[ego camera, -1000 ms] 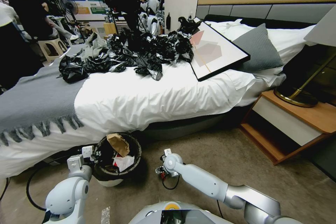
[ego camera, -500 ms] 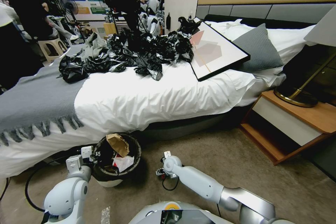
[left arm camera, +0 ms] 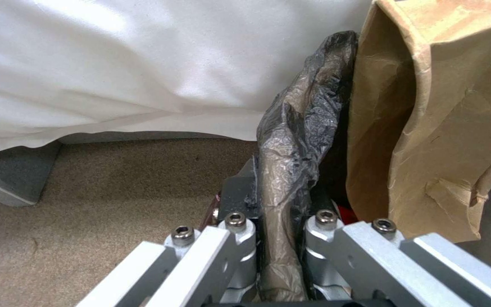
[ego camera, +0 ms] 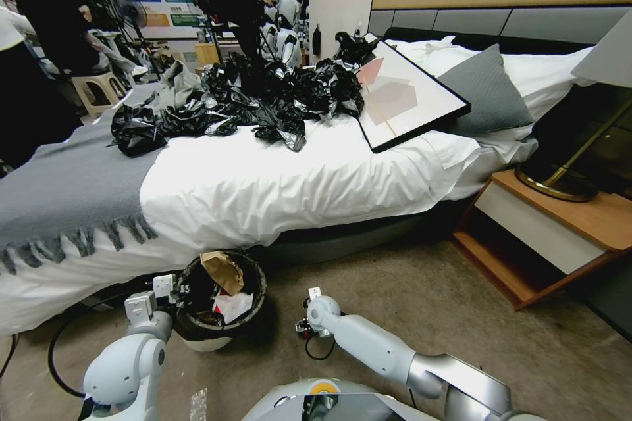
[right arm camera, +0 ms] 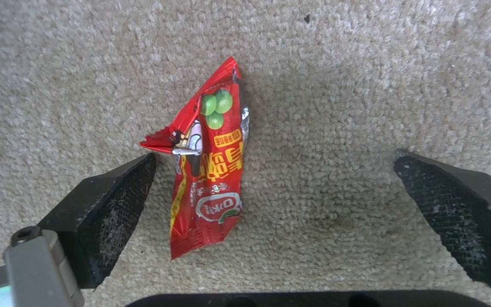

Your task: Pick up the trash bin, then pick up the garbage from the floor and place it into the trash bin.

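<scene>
Left gripper (left arm camera: 279, 238) clamped on bagged rim of trash bin (ego camera: 197, 329), bin just beside bed (ego camera: 263, 184) edge, brown paper bag (left arm camera: 444, 119) sticking out. Right gripper (right arm camera: 274, 204) low over carpet (right arm camera: 371, 64), fingers (right arm camera: 115, 213) spread wide, red snack wrapper (right arm camera: 209, 166) lying flat between them, nearer one finger.

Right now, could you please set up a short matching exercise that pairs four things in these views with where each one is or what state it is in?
Things:
1. red wrapper
2. brown paper bag
3. left pincer
4. right pincer

States:
A. shut on the bin's bag-lined rim
B. open above the carpet
C. flat on the carpet
D. sticking out of the trash bin

Pairs: 1-C, 2-D, 3-A, 4-B
</scene>
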### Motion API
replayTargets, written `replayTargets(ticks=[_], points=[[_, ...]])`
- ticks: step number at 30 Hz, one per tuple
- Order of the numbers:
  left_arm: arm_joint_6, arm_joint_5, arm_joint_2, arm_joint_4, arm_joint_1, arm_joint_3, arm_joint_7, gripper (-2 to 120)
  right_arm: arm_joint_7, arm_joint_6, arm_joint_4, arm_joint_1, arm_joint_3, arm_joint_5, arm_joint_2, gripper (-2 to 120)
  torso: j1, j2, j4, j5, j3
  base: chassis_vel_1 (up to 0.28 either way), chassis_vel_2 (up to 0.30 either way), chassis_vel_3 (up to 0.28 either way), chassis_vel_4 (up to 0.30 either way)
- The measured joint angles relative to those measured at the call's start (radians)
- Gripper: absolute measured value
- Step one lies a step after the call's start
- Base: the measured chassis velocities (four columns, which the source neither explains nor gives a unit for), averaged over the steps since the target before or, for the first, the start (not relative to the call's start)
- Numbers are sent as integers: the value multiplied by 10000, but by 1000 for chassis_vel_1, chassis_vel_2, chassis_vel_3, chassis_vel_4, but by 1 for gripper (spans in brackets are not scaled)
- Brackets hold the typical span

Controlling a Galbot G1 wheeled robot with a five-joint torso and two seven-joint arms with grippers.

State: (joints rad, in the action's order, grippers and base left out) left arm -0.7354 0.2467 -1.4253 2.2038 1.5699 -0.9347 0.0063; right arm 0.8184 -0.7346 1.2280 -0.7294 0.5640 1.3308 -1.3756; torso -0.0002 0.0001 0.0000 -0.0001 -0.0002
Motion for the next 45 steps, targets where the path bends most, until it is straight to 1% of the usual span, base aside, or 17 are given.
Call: replayTargets(ticks=[10, 13, 15, 17, 39, 41, 42, 43, 45], points=[[0, 0, 12, -21, -5, -15, 6, 3, -102, -4, -15, -51, 40, -286, -9, 99, -1, 2, -1, 0, 0, 0, 0, 0, 0], [0, -2, 12, -40, -28, -7, 6, 3, -98, -10, 102, -3, 145, -250, 62, 93, 0, 2, -6, -3, 0, 0, 0, 0, 0], [0, -2, 10, -47, -28, 0, 6, 3, -97, -10, 107, 19, 186, -236, 68, 93, 0, 1, -6, -4, 0, 0, 0, 0, 0], [0, -2, 3, -53, -19, 7, 7, 3, -98, -10, 100, 70, 284, -232, 82, 93, 0, 1, -2, -3, 1, 0, 0, 0, 0], [1, -39, -33, -51, -1, 9, 14, 3, -243, -5, 246, 54, 346, -314, 240, 92, 1, -1, 3, 5, 3, 0, 0, 0, 0], [0, -40, -32, -47, -5, 6, 14, 3, -191, -7, 322, 81, 365, -251, 280, 87, 1, -1, -2, 1, 3, 0, 0, 0, 0], [0, -40, -31, -45, -2, 4, 14, 3, -67, -6, 411, 110, 385, -100, 323, 82, 2, -2, -3, 0, 3, 0, 0, 0, 0], [0, -40, -31, -45, -2, 4, 14, 3, -67, -6, 411, 110, 385, -100, 323, 82, 2, -2, -3, 0, 3, 0, 0, 0, 0], [0, -36, -28, -44, 1, 0, 16, 3, 21, -9, 565, 170, 449, 70, 388, 76, 2, -3, -1, 1, 4, 0, 0, 0, 0]])
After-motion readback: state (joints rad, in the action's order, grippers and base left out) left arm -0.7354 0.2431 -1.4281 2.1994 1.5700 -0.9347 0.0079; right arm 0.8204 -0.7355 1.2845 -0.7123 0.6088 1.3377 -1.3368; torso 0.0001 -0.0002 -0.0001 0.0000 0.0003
